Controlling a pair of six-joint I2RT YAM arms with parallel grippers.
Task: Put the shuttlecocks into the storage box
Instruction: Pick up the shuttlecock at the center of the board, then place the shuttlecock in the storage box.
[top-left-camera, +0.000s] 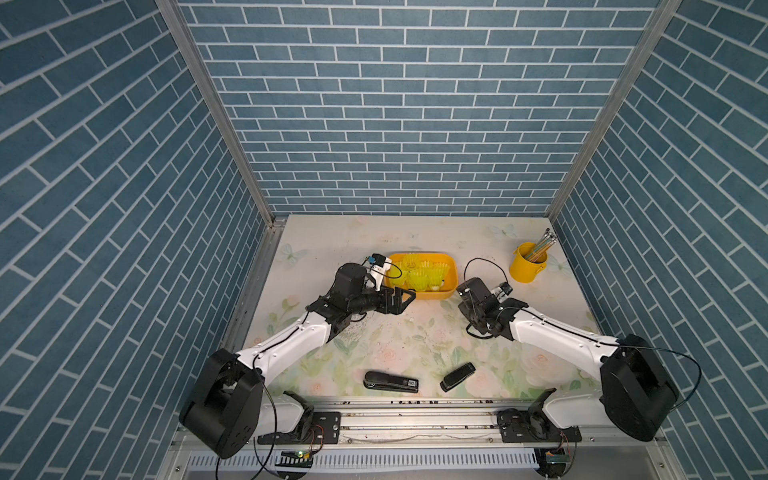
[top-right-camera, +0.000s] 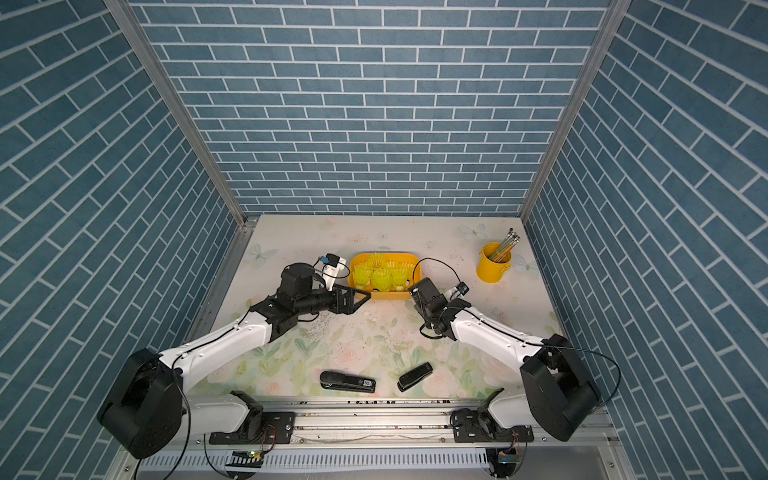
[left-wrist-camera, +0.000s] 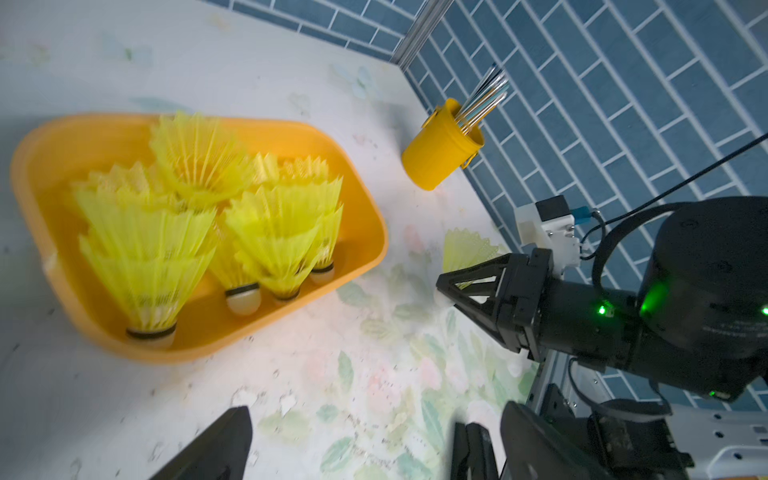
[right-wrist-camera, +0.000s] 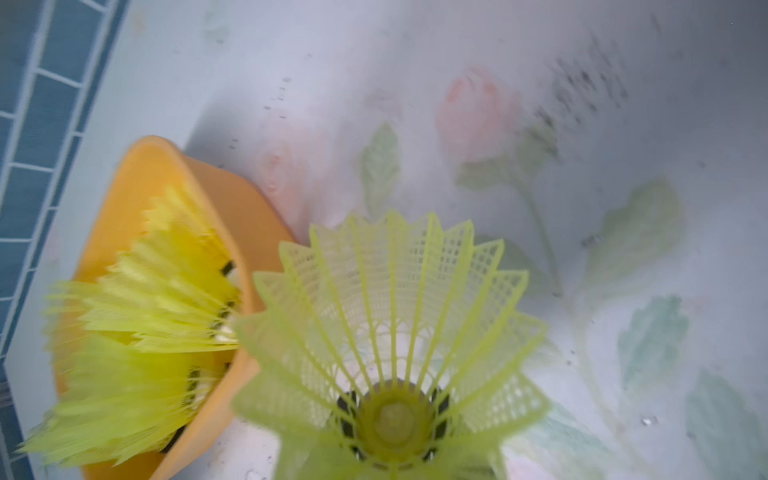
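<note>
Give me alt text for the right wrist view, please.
A neon yellow-green shuttlecock fills the foreground, close to the lens, seen straight into its open skirt. The orange storage box beside it, on the floral table, holds a blurred heap of more shuttlecocks.

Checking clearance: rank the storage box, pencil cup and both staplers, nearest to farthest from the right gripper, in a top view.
1. storage box, beside the right gripper
2. short stapler, front
3. pencil cup, back right
4. long stapler, front, farther left
</note>
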